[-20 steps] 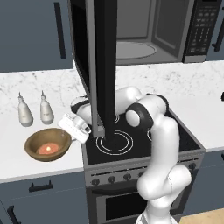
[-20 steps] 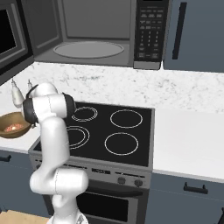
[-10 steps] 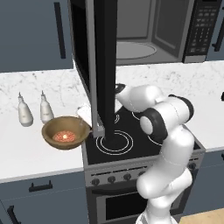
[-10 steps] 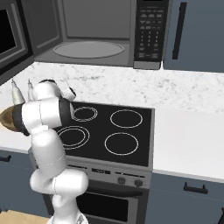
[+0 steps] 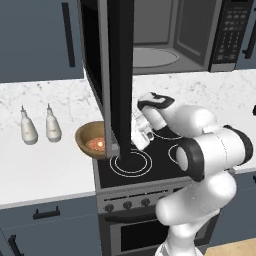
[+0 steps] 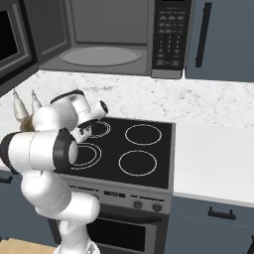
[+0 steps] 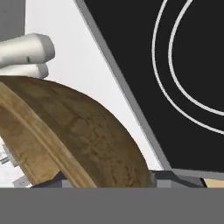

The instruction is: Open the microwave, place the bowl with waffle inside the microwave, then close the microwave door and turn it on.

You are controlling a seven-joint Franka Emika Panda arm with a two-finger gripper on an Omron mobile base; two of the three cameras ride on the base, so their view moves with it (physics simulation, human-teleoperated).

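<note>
A rendered kitchen: a white marble counter (image 5: 45,170) runs past a black stovetop (image 6: 134,149), with the microwave (image 6: 106,37) mounted above, its grey cavity exposed. The microwave door (image 5: 116,75) hangs wide open, edge-on in the left base view, directly between the camera and the work. The gripper (image 5: 141,131) reaches left behind that door toward the bowl (image 5: 90,140), which rides at the stovetop's left edge with the waffle (image 5: 96,144) in it. In the hand view the bowl's wooden rim (image 7: 65,148) fills the near frame right against the fingers, so the jaws appear clamped on the rim, though the contact itself is hidden.

The main risk, as I judge it, is the door: lifting the bowl up and right toward the cavity could clip the door's lower corner, tilting the bowl and tipping out the waffle. A one-sided rim hold could also let the bowl swing. Two small bottles (image 5: 37,127) stand on the counter well left, out of the path.
</note>
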